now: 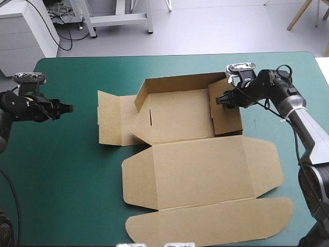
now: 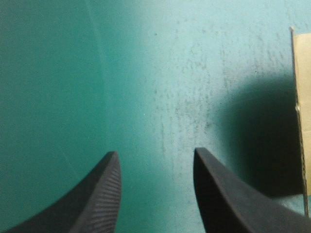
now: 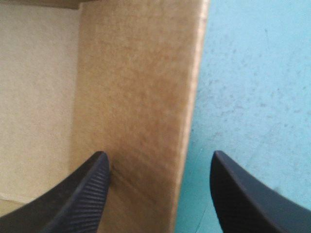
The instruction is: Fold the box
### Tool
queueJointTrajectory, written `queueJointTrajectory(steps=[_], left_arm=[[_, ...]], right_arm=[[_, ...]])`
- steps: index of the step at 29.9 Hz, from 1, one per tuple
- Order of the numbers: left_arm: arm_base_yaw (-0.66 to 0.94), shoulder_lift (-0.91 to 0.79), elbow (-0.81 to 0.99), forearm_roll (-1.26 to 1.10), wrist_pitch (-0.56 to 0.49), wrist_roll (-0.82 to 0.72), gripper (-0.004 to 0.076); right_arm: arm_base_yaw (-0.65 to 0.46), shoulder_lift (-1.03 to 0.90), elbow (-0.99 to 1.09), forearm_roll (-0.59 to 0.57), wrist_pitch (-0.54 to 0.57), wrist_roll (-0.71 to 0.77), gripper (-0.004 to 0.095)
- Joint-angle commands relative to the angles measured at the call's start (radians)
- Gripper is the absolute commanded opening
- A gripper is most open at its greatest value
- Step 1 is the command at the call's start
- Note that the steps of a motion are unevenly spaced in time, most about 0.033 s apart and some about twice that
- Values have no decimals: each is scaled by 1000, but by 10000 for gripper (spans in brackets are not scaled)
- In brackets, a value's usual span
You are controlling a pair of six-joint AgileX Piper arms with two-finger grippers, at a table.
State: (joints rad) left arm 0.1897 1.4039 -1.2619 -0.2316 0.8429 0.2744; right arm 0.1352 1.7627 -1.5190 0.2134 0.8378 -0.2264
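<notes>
Looking down, in the high view, on a brown box (image 1: 180,116) half built at the middle of the table (image 1: 61,175): far wall (image 1: 177,82) at 12 o'clock and end wall (image 1: 226,110) at 3 o'clock raised, end panel (image 1: 110,126) at 9 o'clock folded outward, its outer part tilted up off the teal-green cover, broad lid (image 1: 205,170) spread flat toward 6 o'clock. Tray floor bare, nothing held inside. Right jaws at the 3 o'clock end wall; left jaws over bare cover well off toward 9 o'clock, clear of the board. Judged about midway: two walls up, the 9 o'clock end yet to be lifted and tucked.

Turning to the left wrist view: left jaws wide apart, black fingers (image 2: 97,194) gripping nothing, only teal-green cover between them. Thin strip of the box's edge ahead and off to one side, untouched.

Closing on the right wrist view: right jaws also spread wide, astride the raised end wall. One finger (image 3: 82,194) on the tray side, at or almost at the board; the other (image 3: 252,194) outside over the cover, apart from it. Not clamped on anything. Seemingly placed to pinch or press that wall.
</notes>
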Motion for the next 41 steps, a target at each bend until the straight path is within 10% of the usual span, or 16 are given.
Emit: queueJointTrajectory(steps=[1, 16, 27, 41], left_arm=[[1, -35, -26, -29, -45, -2, 333], [1, -35, -26, -29, -49, 19, 332], [1, -33, -26, -28, -44, 21, 330], [-5, -33, -26, -45, -32, 25, 330]], right_arm=[[-3, -49, -73, -2, -44, -12, 621], [-1, -51, -343, -77, 367, 78, 621], [123, -69, -326, -250, 312, 165, 621], [65, 118, -326, -195, 219, 147, 673]])
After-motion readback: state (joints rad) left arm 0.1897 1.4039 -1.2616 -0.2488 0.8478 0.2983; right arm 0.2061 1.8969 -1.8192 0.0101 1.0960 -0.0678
